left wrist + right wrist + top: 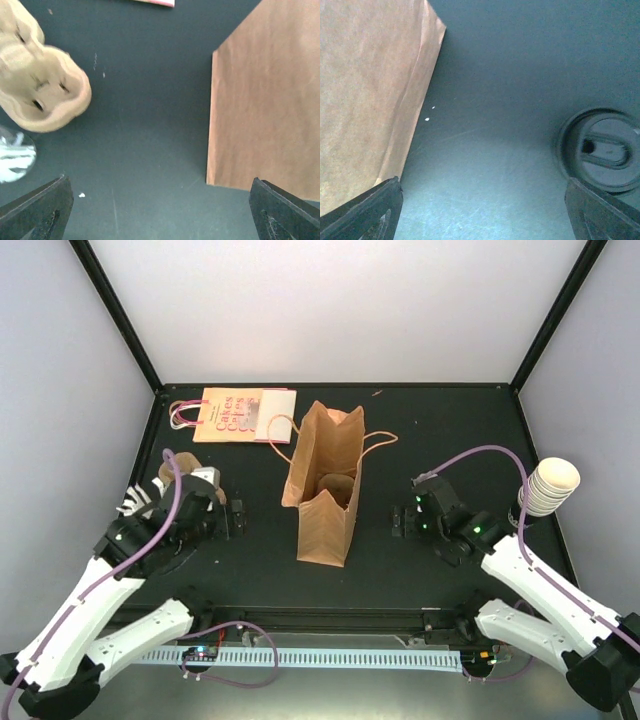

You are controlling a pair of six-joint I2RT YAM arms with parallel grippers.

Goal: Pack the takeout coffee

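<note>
flat orange bag [232, 414], pink lettering, too small to read

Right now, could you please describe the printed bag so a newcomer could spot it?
Start at the plain brown paper bag standing open mid-table. Just behind it to the left, at the far edge of the black table, is the printed bag. Unlike its upright neighbour it lies flat, peach and white, with red lettering and pink cord handles.
</note>
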